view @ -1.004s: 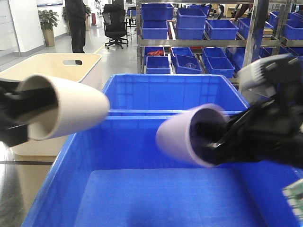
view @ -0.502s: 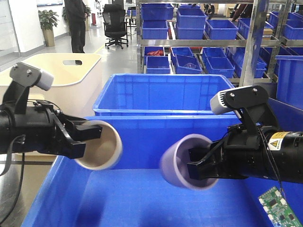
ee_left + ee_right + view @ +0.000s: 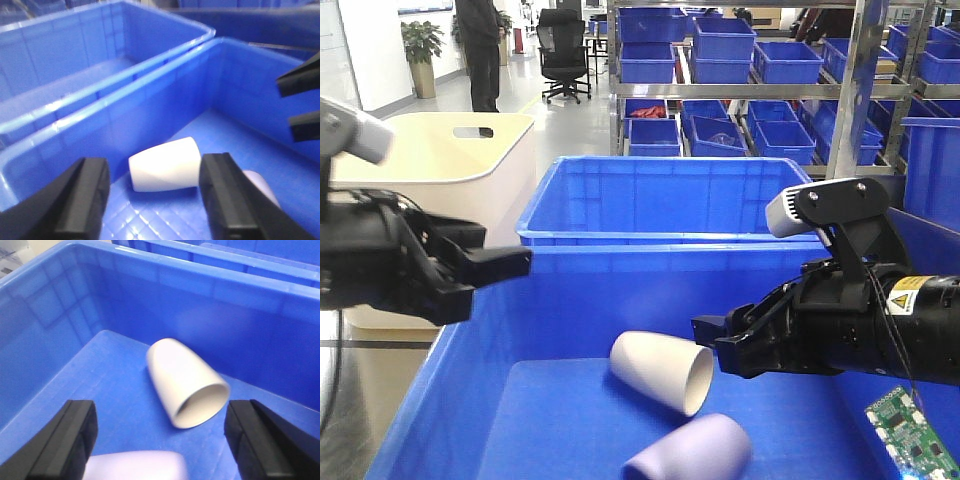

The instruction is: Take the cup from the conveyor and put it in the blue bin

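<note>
Shows the white cup (image 3: 660,372) and lavender cup (image 3: 690,450) lying on their sides, close together, on the floor of the blue bin (image 3: 620,300), with left gripper (image 3: 500,275) and right gripper (image 3: 715,340) above them, jaws apart and empty. Probably light, smooth, thin-walled, prone to roll; best pinched gently at the rim, one finger inside, one outside.

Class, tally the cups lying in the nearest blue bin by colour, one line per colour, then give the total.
White cup: 1
Lavender cup: 1
Total in the blue bin: 2
</note>
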Tool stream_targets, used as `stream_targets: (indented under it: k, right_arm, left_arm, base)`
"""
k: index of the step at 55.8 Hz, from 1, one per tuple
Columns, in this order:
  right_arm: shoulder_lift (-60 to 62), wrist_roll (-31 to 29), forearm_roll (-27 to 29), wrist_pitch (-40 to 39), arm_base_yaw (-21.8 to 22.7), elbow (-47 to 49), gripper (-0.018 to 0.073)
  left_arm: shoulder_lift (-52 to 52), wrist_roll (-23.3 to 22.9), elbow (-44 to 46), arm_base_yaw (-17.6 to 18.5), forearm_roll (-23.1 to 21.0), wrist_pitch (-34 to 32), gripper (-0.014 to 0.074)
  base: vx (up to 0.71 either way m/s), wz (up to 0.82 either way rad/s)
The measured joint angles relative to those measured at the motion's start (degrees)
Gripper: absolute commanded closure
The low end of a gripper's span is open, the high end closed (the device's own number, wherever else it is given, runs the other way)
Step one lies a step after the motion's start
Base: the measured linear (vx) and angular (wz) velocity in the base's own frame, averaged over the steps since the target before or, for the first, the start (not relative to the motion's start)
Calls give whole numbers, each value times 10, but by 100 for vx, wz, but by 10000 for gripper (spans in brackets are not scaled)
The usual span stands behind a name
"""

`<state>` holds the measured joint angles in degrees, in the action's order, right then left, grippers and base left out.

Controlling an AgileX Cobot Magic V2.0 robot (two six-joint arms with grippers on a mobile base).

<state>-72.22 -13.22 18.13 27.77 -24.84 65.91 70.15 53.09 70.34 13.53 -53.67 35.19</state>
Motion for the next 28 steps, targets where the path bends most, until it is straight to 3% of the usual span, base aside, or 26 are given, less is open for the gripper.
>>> stream_targets:
  k: [28]
  right_arm:
    - [0,0,1,0,0,0,41]
  left_arm:
    - [-23,0,0,0,3,36,360]
  base:
    - [0,0]
